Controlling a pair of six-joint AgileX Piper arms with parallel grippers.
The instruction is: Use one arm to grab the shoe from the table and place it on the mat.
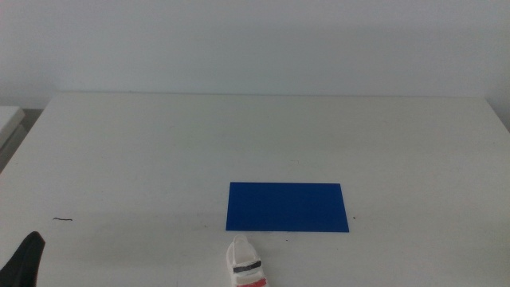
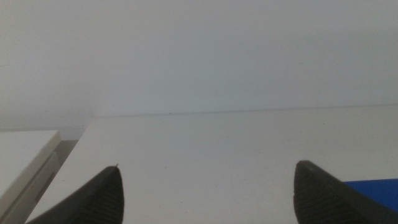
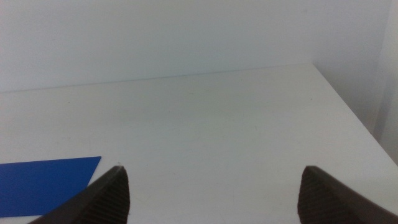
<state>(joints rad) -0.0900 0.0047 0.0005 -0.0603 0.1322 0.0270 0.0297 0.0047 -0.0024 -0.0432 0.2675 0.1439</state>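
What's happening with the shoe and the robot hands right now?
Left end effector open, moving at table's near-left corner. Right end effector open, waiting. Shoe untouched, just in front of mat. Nothing between them.

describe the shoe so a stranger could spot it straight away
Find the dark-blue mat on the white table. Just nearer the camera than its left corner sits the shoe, apart from it: small, white, with one black and one red strap.

we find no readable text, label, brand, number or sign anywhere: the shoe [image 1: 246, 269] shows only a black and a red strap, the mat [image 1: 287, 206] is plain blue, the table [image 1: 159, 151] plain white.
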